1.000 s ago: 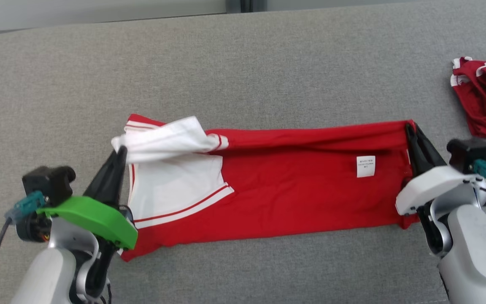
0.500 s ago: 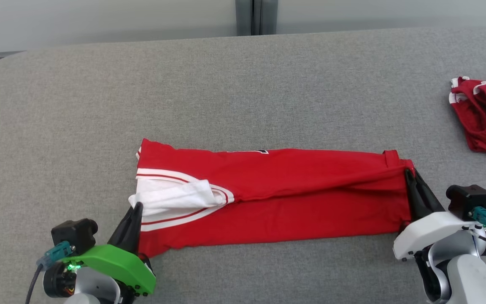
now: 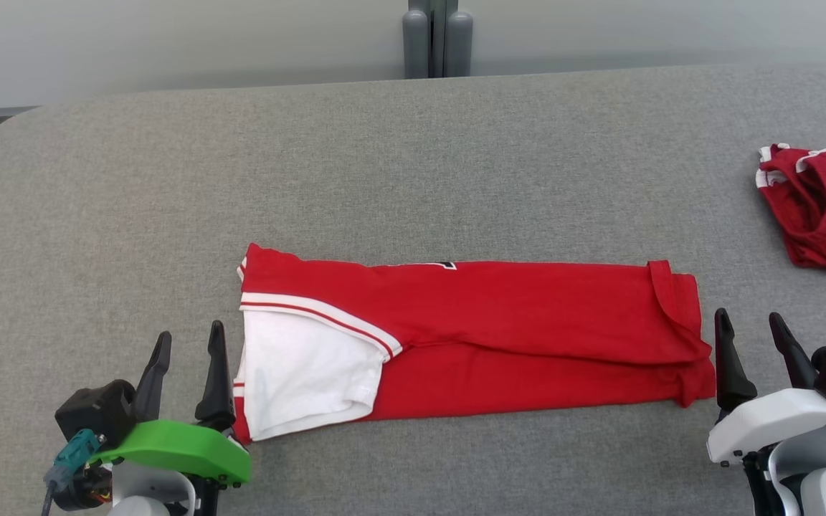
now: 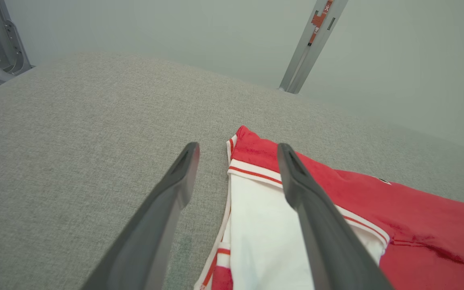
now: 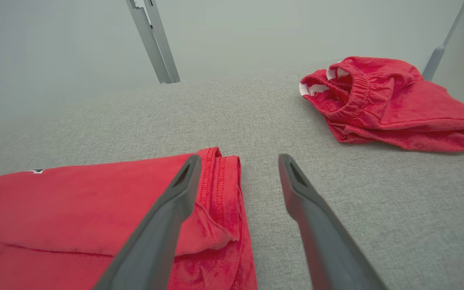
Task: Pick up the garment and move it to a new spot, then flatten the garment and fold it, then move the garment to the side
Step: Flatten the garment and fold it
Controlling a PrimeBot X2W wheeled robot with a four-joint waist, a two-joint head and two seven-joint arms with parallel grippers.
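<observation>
The garment (image 3: pixel 499 330) is a red shirt with a white sleeve, folded into a long flat band across the grey table. Its white sleeve end (image 4: pixel 264 237) lies at the left, its red hem end (image 5: pixel 216 209) at the right. My left gripper (image 3: pixel 189 340) stands open just off the sleeve end, nothing between its fingers. My right gripper (image 3: pixel 750 326) is open too, just past the hem end, holding nothing. In the left wrist view the left gripper (image 4: pixel 238 151) frames the sleeve's edge; in the right wrist view the right gripper (image 5: pixel 240 161) frames the hem's corner.
A second red garment (image 3: pixel 822 211) lies crumpled at the table's right edge, seen closer in the right wrist view (image 5: pixel 389 104). A grey metal post (image 3: pixel 438 36) stands behind the table's far edge. The grey table (image 3: pixel 312 158) stretches bare beyond the shirt.
Both grippers have let go of the shirt's ends and opened, drawing back toward me. The shirt's far half now lies folded over the near half, flat on the table. The camera has tilted.
</observation>
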